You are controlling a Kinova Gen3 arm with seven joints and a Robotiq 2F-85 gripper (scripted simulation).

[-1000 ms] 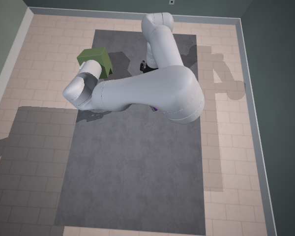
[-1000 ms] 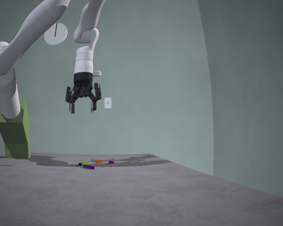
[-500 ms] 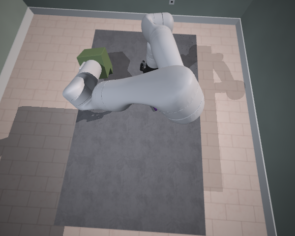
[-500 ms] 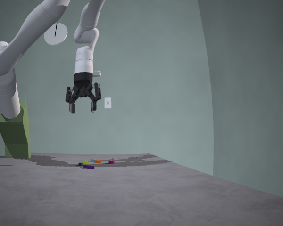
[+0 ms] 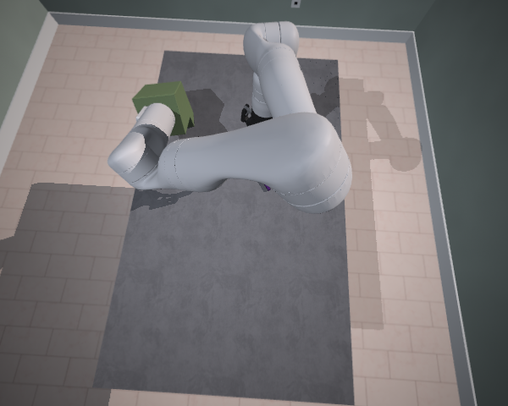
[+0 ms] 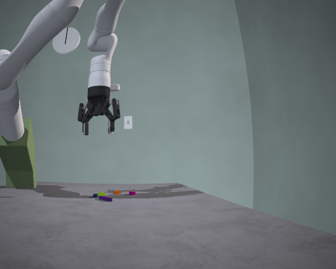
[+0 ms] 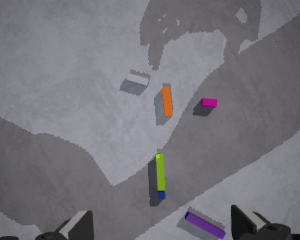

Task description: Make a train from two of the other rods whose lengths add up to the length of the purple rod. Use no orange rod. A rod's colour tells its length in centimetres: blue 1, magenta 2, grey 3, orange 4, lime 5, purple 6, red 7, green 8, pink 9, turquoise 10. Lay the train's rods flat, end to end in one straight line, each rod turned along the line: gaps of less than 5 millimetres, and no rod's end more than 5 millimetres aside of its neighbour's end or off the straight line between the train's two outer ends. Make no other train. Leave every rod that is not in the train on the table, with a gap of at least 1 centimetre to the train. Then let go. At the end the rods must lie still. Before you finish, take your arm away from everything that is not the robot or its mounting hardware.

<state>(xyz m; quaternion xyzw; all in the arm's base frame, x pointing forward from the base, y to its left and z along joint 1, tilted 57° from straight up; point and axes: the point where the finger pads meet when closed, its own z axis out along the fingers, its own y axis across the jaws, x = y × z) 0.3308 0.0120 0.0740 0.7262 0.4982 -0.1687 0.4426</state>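
In the wrist view a lime rod (image 7: 160, 168) lies flat with a blue rod (image 7: 161, 195) touching its near end, in one line. The purple rod (image 7: 205, 224) lies slanted to the right of them, apart. An orange rod (image 7: 166, 102), a magenta rod (image 7: 209, 102) and a grey rod (image 7: 136, 83) lie farther off, each alone. My gripper (image 6: 98, 127) hangs open and empty high above the rods; its fingertips show at the bottom of the wrist view (image 7: 165, 227). In the exterior view the rods (image 6: 105, 198) form a small cluster on the table. In the top view the arm hides nearly all of them.
A green block (image 6: 17, 156) carries the arm's base at the table's left. The arm (image 5: 254, 152) spans the far part of the grey table top (image 5: 228, 283). A wall stands behind the table.
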